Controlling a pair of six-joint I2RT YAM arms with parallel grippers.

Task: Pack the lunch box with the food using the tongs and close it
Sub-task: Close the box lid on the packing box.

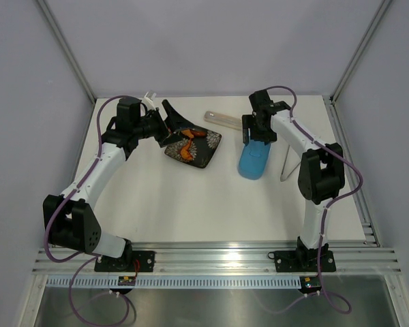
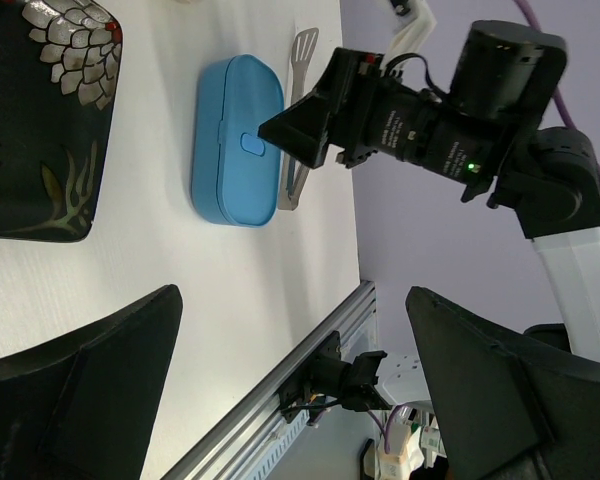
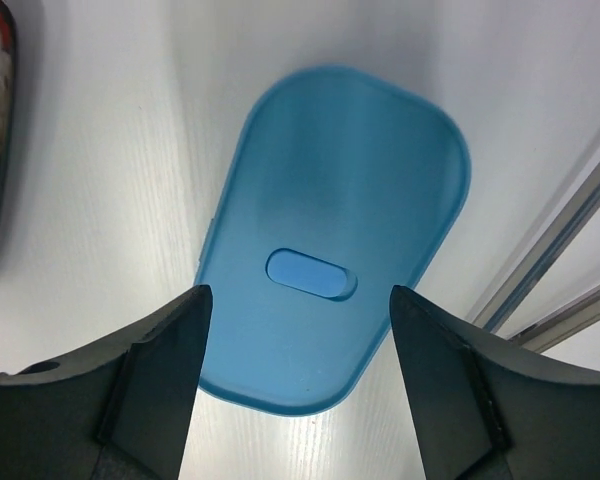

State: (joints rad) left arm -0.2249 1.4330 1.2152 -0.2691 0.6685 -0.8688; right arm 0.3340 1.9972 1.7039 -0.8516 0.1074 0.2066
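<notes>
The light-blue lunch box (image 1: 252, 162) lies shut on the table right of centre, its lid (image 3: 330, 200) filling the right wrist view. My right gripper (image 1: 253, 142) (image 3: 295, 380) hovers open over the box's far end, one finger on each side of it. The silver tongs (image 1: 288, 163) (image 2: 305, 50) lie on the table just right of the box. Orange and red food (image 1: 189, 144) sits on the black patterned plate (image 1: 206, 158) (image 2: 40, 140). My left gripper (image 1: 172, 126) (image 2: 295, 390) is open and holds nothing, at the plate's far left edge.
A long translucent case (image 1: 225, 119) lies behind the plate and box. The aluminium rail (image 1: 211, 255) runs along the near table edge. Grey walls close in the table on the left, right and back.
</notes>
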